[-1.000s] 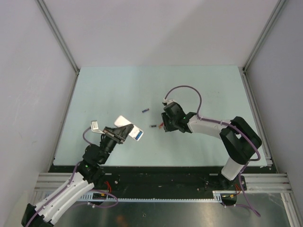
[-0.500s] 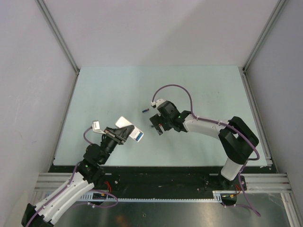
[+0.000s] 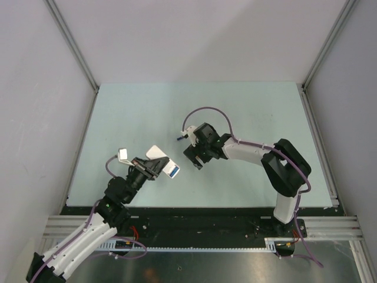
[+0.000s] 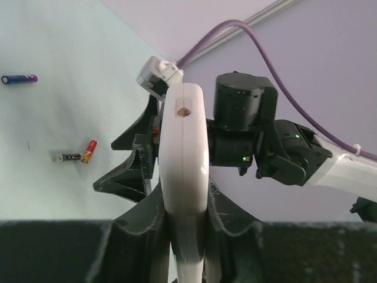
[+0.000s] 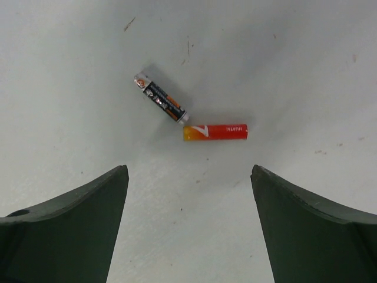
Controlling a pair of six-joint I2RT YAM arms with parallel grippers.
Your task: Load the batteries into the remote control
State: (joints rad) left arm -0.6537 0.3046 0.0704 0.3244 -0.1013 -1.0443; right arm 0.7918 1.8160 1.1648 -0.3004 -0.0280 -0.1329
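Note:
My left gripper [image 3: 154, 167] is shut on the white remote control [image 3: 156, 152] and holds it tilted above the table, with a blue patch at its near end. In the left wrist view the remote [image 4: 184, 147] stands edge-on between the fingers. My right gripper [image 3: 193, 160] is open and hovers over the red battery [image 5: 215, 132] and the dark grey battery [image 5: 160, 98], which lie end to end just ahead of its open fingertips [image 5: 121, 174]. Both show in the left wrist view, red [image 4: 89, 151] and grey [image 4: 68, 157]. A purple-blue battery [image 4: 19, 78] lies farther off [image 3: 178, 137].
The pale green table [image 3: 247, 112] is bounded by grey walls and metal rails [image 3: 73, 47]. The right arm's purple cable [image 3: 206, 110] loops above its wrist. The two grippers are close together near the table's middle front.
My right gripper has moved left and now covers the red and dark grey batteries in the top view. The left gripper still holds the remote, shifted only slightly.

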